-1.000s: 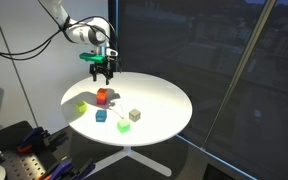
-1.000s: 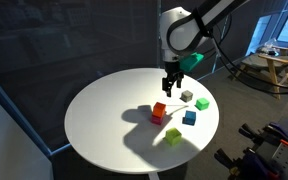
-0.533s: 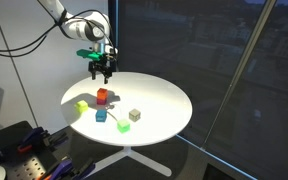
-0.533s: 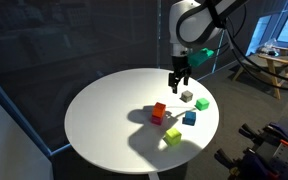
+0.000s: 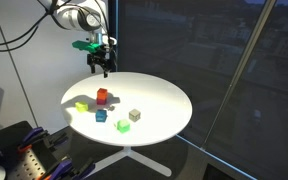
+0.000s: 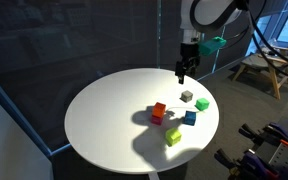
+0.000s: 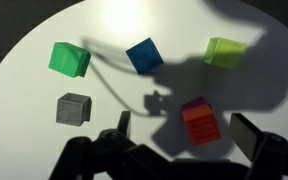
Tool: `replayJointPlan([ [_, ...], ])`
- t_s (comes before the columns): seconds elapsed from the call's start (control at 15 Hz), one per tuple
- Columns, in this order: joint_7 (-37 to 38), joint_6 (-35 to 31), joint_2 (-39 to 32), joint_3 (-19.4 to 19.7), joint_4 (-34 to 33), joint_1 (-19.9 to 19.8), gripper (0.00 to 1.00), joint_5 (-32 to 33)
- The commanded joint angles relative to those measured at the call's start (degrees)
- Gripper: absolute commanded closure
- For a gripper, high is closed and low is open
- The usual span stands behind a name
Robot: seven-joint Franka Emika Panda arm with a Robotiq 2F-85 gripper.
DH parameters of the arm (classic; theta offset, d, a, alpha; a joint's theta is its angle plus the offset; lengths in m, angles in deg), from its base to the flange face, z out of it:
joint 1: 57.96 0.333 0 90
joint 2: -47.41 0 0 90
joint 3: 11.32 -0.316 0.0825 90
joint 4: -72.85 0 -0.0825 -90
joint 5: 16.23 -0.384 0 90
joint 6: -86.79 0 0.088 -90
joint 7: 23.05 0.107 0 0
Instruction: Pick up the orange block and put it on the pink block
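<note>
Gripper (image 5: 103,70) risen higher above table (image 5: 164,100) since a second ago — jaws wide, empty, orange block (image 7: 200,126) resting atop pink block (image 7: 193,104), blue cube (image 7: 142,55), grey cube (image 7: 74,107) nearby

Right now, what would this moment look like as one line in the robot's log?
hand: open, empty, high above table | orange block: resting on pink block | task: looks done
</note>
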Motion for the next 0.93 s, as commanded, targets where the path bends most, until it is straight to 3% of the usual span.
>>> replayJointPlan([
  [0.0,0.9,-0.4,5.7,0.0,4.2,-0.9,0.0,-0.9],
  [0.67,1.1,-0.4,13.3,0.3,10.1,-2.0,0.0,-1.0],
  [0.87,0.5,0.1,11.5,0.0,8.7,-2.0,0.0,-0.1],
])
